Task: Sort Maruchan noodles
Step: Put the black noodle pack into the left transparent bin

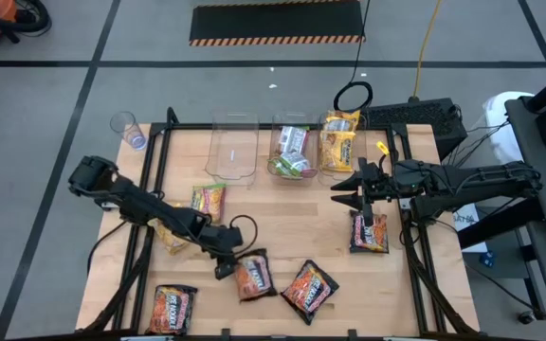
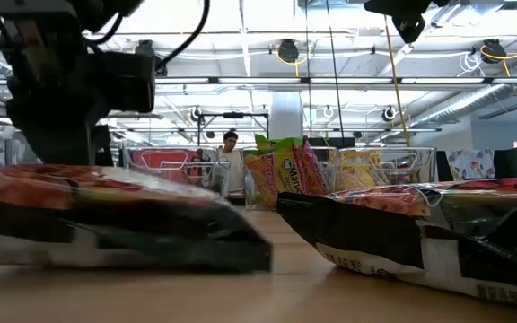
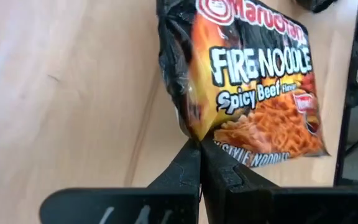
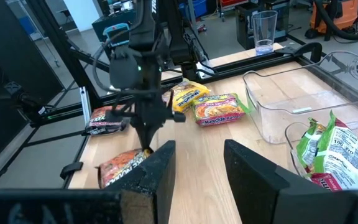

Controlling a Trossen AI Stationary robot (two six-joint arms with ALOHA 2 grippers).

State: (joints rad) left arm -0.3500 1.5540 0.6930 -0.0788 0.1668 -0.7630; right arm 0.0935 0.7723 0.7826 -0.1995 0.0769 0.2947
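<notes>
My left gripper (image 1: pixel 224 269) is shut on a dark "Fire Noodle" Maruchan packet (image 1: pixel 254 277) near the table's front middle. Other noodle packets lie flat on the wood: a green-edged one (image 1: pixel 209 199), a yellow one (image 1: pixel 171 237) partly under my left arm, and dark ones at the front left (image 1: pixel 173 308), front middle (image 1: pixel 309 289) and right (image 1: pixel 369 232). My right gripper (image 1: pixel 342 190) hangs open in the air right of centre, above the table, with nothing between its fingers (image 4: pixel 166 168). My left gripper pinches a corner of the dark packet's crimped edge (image 3: pixel 197 142) between its two shut fingers (image 3: pixel 185 171). The fingers slant down at it from the table's left side. The packet stretches away from the fingertips, printed face up. Whether it is clear of the table I cannot tell.
Three clear bins stand in a row at the table's far edge: an empty one (image 1: pixel 233 152), one holding green-edged packets (image 1: pixel 292 152) and one holding two yellow packets (image 1: pixel 339 142). A clear cup (image 1: pixel 126 126) stands beyond the far left corner. Black frame rails (image 1: pixel 159 161) border the table.
</notes>
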